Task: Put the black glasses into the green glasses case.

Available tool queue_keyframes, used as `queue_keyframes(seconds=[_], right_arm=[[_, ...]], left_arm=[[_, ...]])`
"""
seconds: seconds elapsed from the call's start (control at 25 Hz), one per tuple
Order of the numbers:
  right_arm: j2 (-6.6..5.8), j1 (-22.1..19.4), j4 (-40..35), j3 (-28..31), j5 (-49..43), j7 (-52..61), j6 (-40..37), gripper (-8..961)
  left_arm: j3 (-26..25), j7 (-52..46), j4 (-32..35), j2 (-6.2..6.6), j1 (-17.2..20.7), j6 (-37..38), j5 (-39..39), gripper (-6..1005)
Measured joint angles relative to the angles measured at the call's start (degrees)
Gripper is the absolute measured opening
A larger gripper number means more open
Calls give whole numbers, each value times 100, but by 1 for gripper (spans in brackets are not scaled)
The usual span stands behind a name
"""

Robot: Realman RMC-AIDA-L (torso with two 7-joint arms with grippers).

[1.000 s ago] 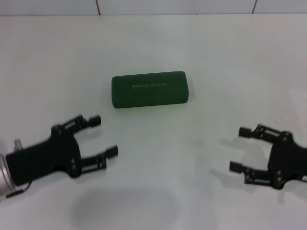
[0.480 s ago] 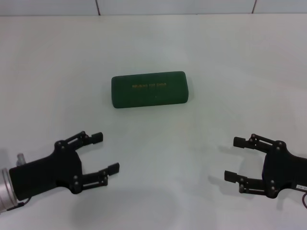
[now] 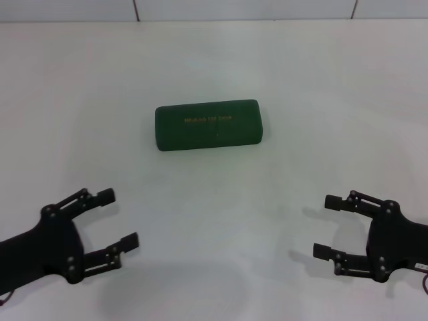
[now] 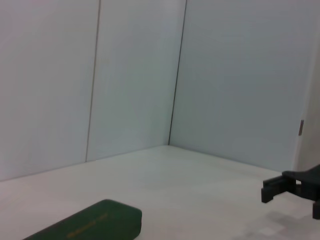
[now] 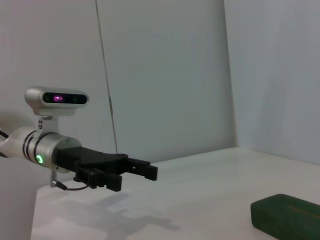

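The green glasses case [image 3: 208,125] lies shut at the centre of the white desk [image 3: 321,87], lid up, its long axis running left to right across the robot's front and its gold lettering reading along that length. The left gripper [image 3: 114,218] and right gripper [image 3: 326,227] hover near the desk's front edge, well apart from the case, each with fingers spread and holding nothing.

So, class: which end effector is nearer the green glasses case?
Left, narrowly. The left end effector sits open, nearer the robot than the closed green glasses case and to its left; the right end effector sits open, farther off to its right.
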Motion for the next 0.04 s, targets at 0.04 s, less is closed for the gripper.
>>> queue_keyframes(seconds=[0.04], right_arm=[[-4,0,-9,1,0,-1,-2,813]], left_arm=[[-45,-28,50,0,40,16,46,874]])
